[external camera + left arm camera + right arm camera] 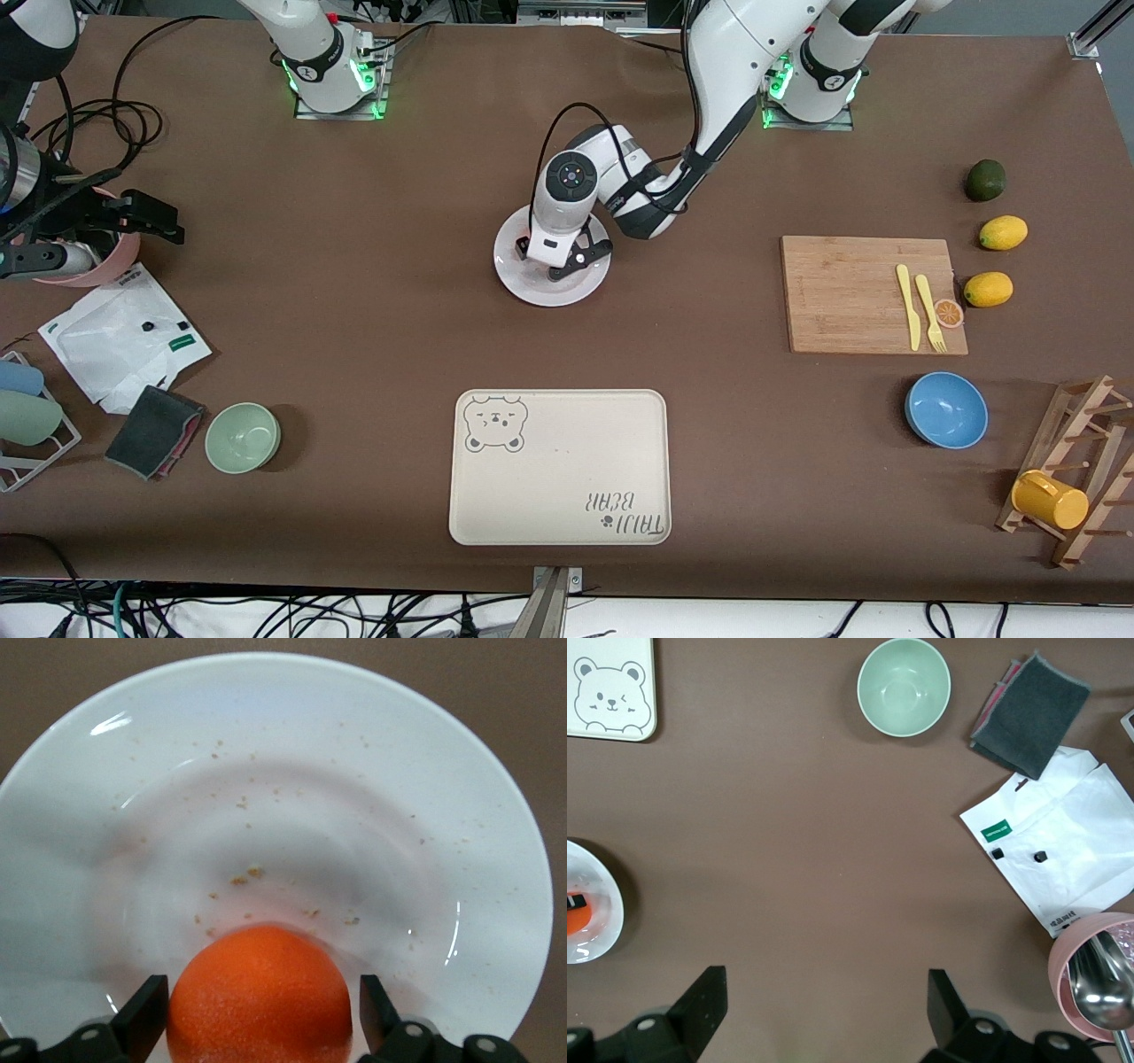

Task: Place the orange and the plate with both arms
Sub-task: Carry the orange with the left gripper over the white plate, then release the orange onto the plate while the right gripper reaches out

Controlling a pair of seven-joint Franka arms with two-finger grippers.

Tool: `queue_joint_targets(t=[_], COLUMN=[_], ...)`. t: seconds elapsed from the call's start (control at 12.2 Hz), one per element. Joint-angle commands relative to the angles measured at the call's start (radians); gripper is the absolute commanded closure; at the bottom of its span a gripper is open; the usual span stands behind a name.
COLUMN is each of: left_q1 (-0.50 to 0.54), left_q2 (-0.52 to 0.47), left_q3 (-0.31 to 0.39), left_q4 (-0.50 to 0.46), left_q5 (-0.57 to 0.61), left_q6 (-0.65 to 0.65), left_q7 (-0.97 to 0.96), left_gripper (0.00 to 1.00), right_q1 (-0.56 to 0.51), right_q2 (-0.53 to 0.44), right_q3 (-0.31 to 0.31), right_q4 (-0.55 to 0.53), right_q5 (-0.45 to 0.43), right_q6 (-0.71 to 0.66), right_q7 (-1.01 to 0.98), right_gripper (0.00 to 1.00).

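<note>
Orange [259,990], round and pebbly, sits on the glossy white plate [266,771] on the brown tabletop [354,310]. Left gripper [261,1019] straddles it, fingers [146,1014] spread just clear. Right gripper [824,1010] waits spread above the table's right-arm end.

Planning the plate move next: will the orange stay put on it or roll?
Probably rolls: the orange is round and smooth, sitting loose on the glossy white plate. The left pincer stands open around it, so nothing grips it. The shallow rim may not stop it; keep the plate level.
</note>
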Motion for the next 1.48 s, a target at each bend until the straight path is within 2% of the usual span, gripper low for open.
queue_joint_targets(t=[0.0, 0.16, 0.49, 0.66, 0.9, 1.07, 1.23, 1.4], left_q1=[-0.005, 0.013, 0.062, 0.120, 0.200, 0.293, 0.361, 0.407], left_q2=[-0.003, -0.054, -0.135, -0.181, -0.235, -0.282, -0.310, -0.344], left_q3=[0.014, 0.012, 0.014, 0.009, 0.015, 0.014, 0.015, 0.017], left_q4=[0.030, 0.030, 0.030, 0.030, 0.032, 0.032, 0.032, 0.032], left_q5=[0.019, 0.019, 0.022, 0.102, 0.141, 0.141, 0.141, 0.141], left_q6=[-0.012, -0.111, -0.242, -0.340, -0.452, -0.489, -0.524, -0.540], left_q7=[-0.020, -0.019, -0.010, 0.004, 0.224, 0.405, 0.595, 0.720], left_gripper=[0.00, 0.00, 0.00, 0.00, 0.00, 0.00, 0.00, 0.00], right_q1=[0.002, 0.002, 0.003, 0.003, 0.000, 0.000, 0.000, -0.001], right_q2=[0.000, 0.000, 0.043, 0.043, 0.051, 0.046, 0.045, 0.054], right_q3=[0.001, 0.001, 0.003, 0.009, 0.070, 0.085, 0.115, 0.130], right_q4=[0.004, 0.001, -0.019, -0.071, -0.178, -0.270, -0.316, -0.391], right_q5=[0.034, 0.052, 0.182, 0.257, 0.327, 0.402, 0.442, 0.546], right_q6=[-0.001, -0.001, -0.003, 0.023, 0.112, 0.182, 0.220, 0.261], right_q7=[-0.010, -0.010, -0.052, -0.052, -0.052, -0.053, -0.078, -0.092], right_gripper=[0.00, 0.00, 0.00, 0.00, 0.00, 0.00, 0.00, 0.00])
